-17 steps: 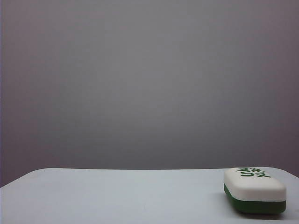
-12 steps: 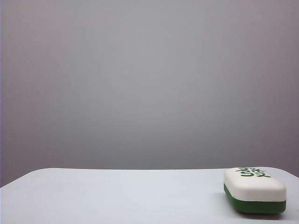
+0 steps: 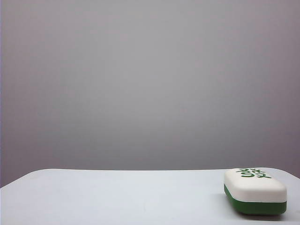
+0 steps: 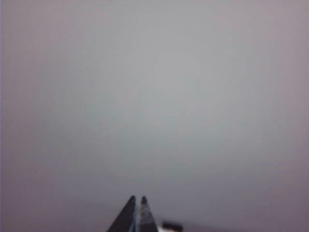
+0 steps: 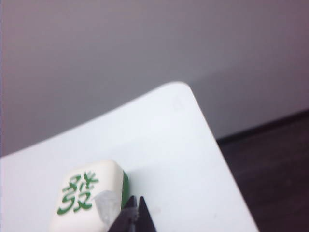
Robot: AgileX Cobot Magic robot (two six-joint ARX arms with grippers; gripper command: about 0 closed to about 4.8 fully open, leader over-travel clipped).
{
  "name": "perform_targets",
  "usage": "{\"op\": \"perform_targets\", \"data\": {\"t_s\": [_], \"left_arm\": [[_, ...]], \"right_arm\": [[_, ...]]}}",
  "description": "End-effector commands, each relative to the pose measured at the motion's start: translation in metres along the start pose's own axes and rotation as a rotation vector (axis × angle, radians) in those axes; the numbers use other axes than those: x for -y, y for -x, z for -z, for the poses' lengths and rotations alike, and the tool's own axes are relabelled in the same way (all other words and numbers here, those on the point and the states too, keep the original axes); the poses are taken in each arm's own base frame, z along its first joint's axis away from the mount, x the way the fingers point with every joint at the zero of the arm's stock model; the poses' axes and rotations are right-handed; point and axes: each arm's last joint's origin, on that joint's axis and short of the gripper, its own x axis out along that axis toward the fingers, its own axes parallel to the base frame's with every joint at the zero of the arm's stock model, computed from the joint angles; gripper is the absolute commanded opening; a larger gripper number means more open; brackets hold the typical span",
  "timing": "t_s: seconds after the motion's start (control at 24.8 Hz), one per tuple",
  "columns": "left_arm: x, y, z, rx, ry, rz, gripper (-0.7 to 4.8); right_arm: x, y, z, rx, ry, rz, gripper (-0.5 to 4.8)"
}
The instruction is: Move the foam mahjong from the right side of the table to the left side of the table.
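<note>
Since the foam block (image 3: pixel 255 191) sits far right on the worktop (image 3: pixel 117 197), we favour the right tool (image 5: pixel 134 200), closed & empty just beside it; left tool (image 4: pixel 136 199) closed, off elsewhere.

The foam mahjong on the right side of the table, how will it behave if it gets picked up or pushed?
The foam mahjong looks soft and rounded, so it probably squashes under a grip and is light for its bulk. It lies flat on its broad green base on the table, so it should slide, not roll or tip. Both tools are shut and off it: right tool, left tool.
</note>
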Motion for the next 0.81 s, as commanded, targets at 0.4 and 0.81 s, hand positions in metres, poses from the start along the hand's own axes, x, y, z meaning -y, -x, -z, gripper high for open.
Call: {"op": "perform_targets", "data": {"t_s": [0.4, 0.81], "left_arm": [[0.01, -0.109, -0.026, -0.415, -0.268, 0.15, -0.05], [0.057, -0.137, -0.003, -0.528, -0.531, 0.536, -0.05]], "right_arm": [[-0.037, -0.015, -0.09, -0.022, 0.146, 0.047, -0.09], [-0.047, -0.11, -0.103, -0.367, 0.34, -0.045, -0.09]]}}
